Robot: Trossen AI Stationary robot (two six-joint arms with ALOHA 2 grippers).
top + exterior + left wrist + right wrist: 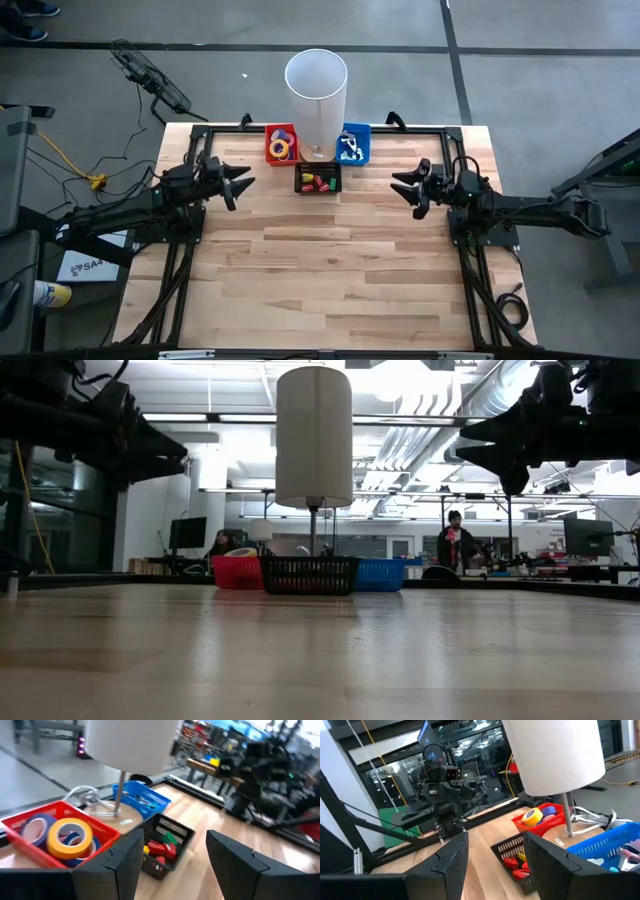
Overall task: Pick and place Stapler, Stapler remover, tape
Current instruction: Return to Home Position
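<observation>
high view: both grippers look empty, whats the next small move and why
Probably draw both arms back toward rest. The left gripper and right gripper hang open and empty above the table. The tape rolls lie in the red bin and the mini staplers in the black bin, so nothing seems left to pick.

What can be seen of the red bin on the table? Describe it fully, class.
The red bin is a small rectangular open-topped basket, plastic by its look, standing upright at the far edge of the table beside the base of the lamp. It holds a yellow tape roll lying on blue tape rolls. The black bin sits close by one corner; whether they touch is unclear.
</observation>
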